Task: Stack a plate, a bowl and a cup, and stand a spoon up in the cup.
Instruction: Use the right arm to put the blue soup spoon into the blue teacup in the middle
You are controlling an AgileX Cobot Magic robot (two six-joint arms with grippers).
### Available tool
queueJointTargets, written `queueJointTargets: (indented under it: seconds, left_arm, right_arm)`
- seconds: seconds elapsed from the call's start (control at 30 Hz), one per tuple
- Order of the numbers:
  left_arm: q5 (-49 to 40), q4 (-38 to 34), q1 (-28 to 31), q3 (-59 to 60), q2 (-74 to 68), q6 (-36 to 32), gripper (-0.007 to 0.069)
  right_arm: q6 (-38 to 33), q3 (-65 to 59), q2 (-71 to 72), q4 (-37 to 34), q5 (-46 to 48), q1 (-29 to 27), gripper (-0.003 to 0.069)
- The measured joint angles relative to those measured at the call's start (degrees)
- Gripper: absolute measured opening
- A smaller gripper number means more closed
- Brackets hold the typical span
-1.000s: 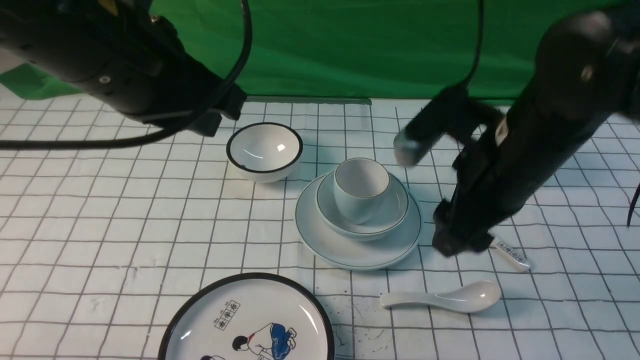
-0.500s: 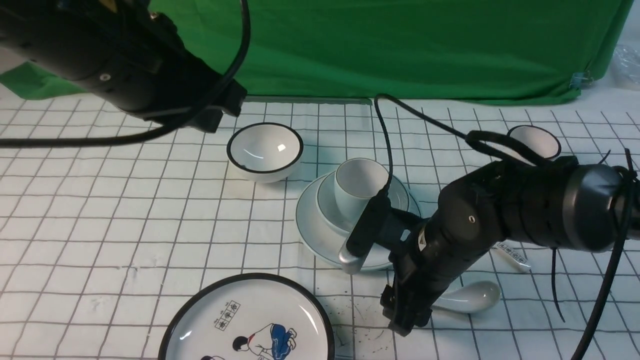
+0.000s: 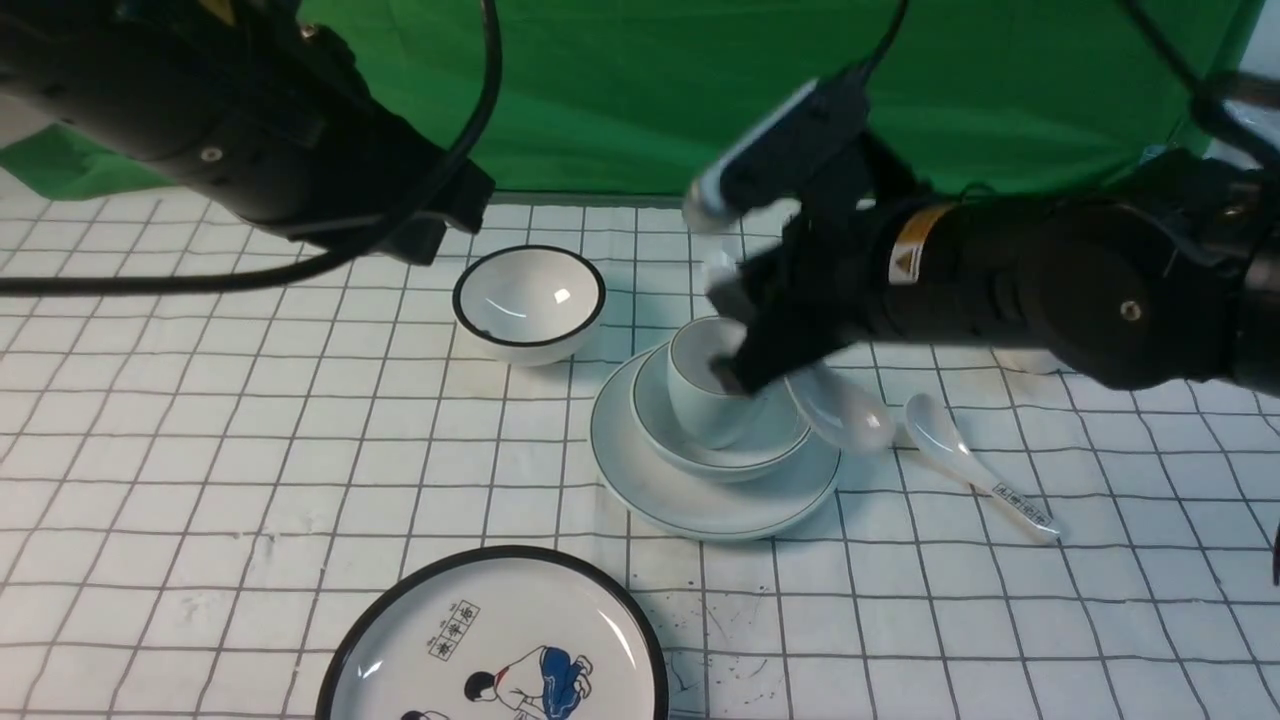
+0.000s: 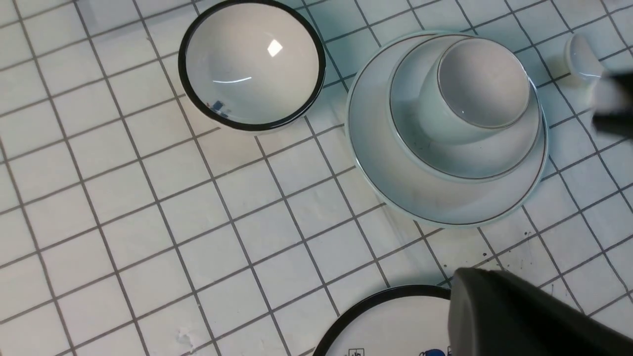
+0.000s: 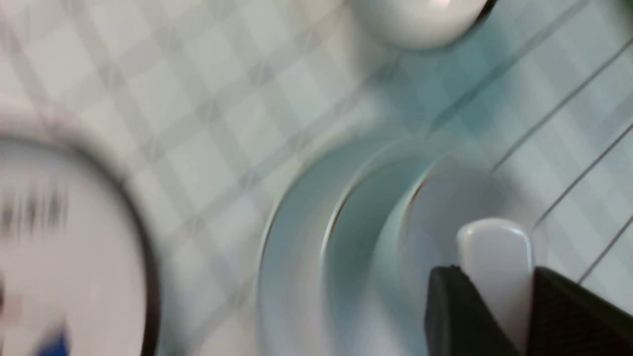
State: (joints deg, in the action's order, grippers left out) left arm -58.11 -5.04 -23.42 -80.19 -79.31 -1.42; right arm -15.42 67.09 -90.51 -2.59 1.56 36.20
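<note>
Because the plate (image 3: pixel 700 505), bowl (image 3: pixel 655 415) and cup (image 3: pixel 700 400) are already nested mid-table, the right gripper (image 3: pixel 735 374) hangs over the cup, clamped on the spoon (image 3: pixel 845 415). Its handle end points up and away, past the cup, while the scoop trails right, apparently on its way to be stood inside.

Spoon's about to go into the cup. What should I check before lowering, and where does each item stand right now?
1. Grip: the spoon is clamped in the right gripper: ok.
2. Correct spoon: the held one looks plain, and the labelled spoon lies on the table: ok.
3. Stack: the cup sits in the bowl, which sits on the plate: ok.
4. Cup empty, as the left wrist view shows: ok.
5. Spoon end inside the cup's rim line: it looks so in the right wrist view, but in the front view the handle end points past the cup: not yet.
</note>
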Motion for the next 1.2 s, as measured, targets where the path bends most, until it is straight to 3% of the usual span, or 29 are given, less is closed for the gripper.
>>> queueJointTargets:
  seconds: [0.1, 0.3, 0.73, 0.97, 1.2]
  left_arm:
    - [-0.2, 0.1, 0.0, 0.0, 0.0, 0.0, 0.0001]
    - [-0.9, 1.0, 0.0, 0.0, 0.0, 0.0, 0.0001]
    - [-1.1, 1.6, 0.0, 0.0, 0.0, -0.1, 0.0001]
    - [-0.3, 1.6, 0.0, 0.0, 0.0, -0.1, 0.0001]
    - [0.4, 1.7, 0.0, 0.0, 0.0, -0.1, 0.0001]
  right_arm:
    - [5.8, 0.1, -2.0, 0.0, -20.1, 0.0, 0.0187]
    - [7.1, 0.1, -11.2, -0.2, -36.1, 0.0, 0.0187]
    - [4.4, -0.7, -16.1, -0.8, -38.9, 0.0, 0.0187]
    - [0.3, -6.2, -16.1, -7.0, -43.9, 0.0, 0.0187]
    - [-0.2, -7.4, -17.2, -7.7, -46.9, 0.0, 0.0187]
